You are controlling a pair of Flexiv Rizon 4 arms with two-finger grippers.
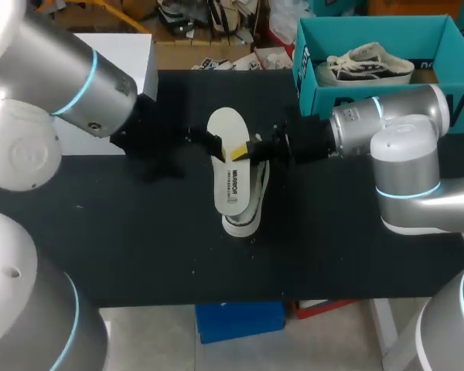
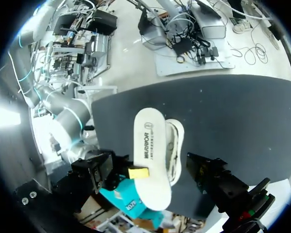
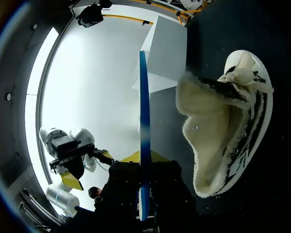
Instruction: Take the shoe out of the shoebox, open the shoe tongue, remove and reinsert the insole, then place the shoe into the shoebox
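Table — black (matte) | insole pinched in right fingers | shoe just beside

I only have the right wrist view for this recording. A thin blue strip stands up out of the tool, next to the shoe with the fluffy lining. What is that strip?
Observer: It is the insole, edge-on to you. The head view shows its broad white printed face, held over the shoe.
Operator: Is the shoebox anywhere near? I see none.
Observer: Yes. A teal shoebox stands open at the far right corner of the table.
Operator: Is it empty?
Observer: No, a second shoe lies inside it.
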